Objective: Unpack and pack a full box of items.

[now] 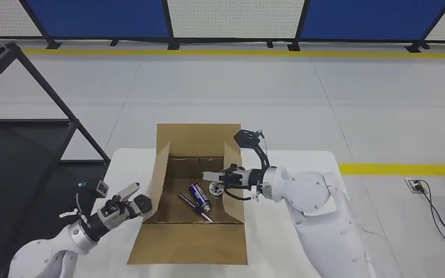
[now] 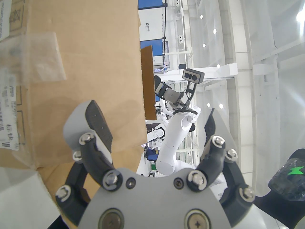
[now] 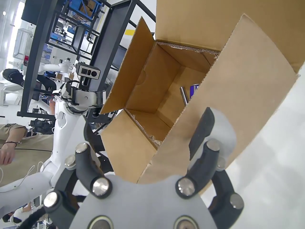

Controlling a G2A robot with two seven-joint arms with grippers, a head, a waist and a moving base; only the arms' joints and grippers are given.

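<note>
1. Shows the box point(image 1: 188, 139) open on the bench point(image 1: 306, 160), end flaps laid flat and side flaps standing, presumably ready to be folded shut.
2. Finds the right hand point(image 1: 222, 174) spread and pinching nothing, set astride the top edge of the nearer side flap point(image 3: 226, 91). Cannot tell about contact with the cardboard. Probably placed there to fold the flap inward and shut over the contents.
3. Locates three items on the box floor, just beyond and below the right hand's fingertips: a round pale part point(image 1: 216, 189) nearest, then a blue can point(image 1: 200, 195) lying on its side, then a slim metal rod point(image 1: 195, 207) beside the can, farthest from that hand.
4. Finds the left hand point(image 2: 152, 117) likewise spread and empty, outside the box, with the labelled outer wall just ahead of one finger. Seemingly moving there to fold the left side flap shut.
5. Reads the step as closing the packed box, with three items to stay inside. Suggests folding the side flaps inward as the likeliest next move, one with each hand.
6. Warns of two likely snags: a finger catching the upright flap as it folds, and the can rolling off under a sideways nudge.
</note>
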